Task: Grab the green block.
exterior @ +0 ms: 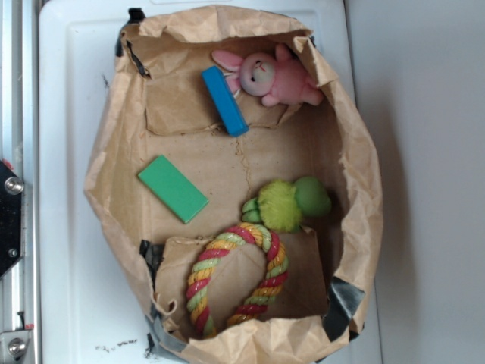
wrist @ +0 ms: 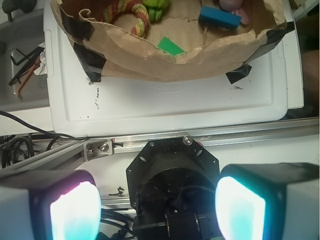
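- Paper walls of the crumpled brown bag (exterior: pixel 114 152) rise around everything, on a white tray (exterior: pixel 68 91).
- Green block (exterior: pixel 173 189) lies flat on the bag floor near its left wall, bare cardboard on all sides.
- Blue block (exterior: pixel 224 101) sits toward the far edge, touching the pink bunny (exterior: pixel 267 76).
- Rope ring (exterior: pixel 236 279) and fuzzy lime toy (exterior: pixel 288 203) lie well apart from the green block.
- My pincer (wrist: pixel 157 210) is spread wide, holding nothing, outside the bag past the tray's edge.

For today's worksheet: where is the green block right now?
In the exterior view, the green block lies flat on the paper bag's floor, left of centre, between blue block and rope ring.
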You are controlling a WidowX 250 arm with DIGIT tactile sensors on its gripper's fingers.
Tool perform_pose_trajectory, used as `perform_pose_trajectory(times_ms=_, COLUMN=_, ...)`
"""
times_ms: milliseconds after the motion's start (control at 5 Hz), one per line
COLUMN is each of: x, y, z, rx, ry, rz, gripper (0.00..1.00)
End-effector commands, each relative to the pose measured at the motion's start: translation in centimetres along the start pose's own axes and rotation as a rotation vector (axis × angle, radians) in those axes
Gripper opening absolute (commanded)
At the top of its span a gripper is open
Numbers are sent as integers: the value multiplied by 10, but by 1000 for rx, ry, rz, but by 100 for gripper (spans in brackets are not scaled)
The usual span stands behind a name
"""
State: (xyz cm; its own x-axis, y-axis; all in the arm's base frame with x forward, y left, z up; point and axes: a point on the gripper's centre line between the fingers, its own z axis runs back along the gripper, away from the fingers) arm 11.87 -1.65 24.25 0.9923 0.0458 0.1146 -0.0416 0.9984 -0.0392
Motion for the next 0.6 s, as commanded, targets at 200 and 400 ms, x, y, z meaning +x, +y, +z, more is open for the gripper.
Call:
perform_pose_trajectory(times_ms=200, x=44, y=9, z=-13, rx=-4, ry=-36, rz=-12, gripper=100)
perform_pose_trajectory(times_ms=400, x=83, y=29, z=-25, rx=29, ry=-53, rz=5, gripper=100)
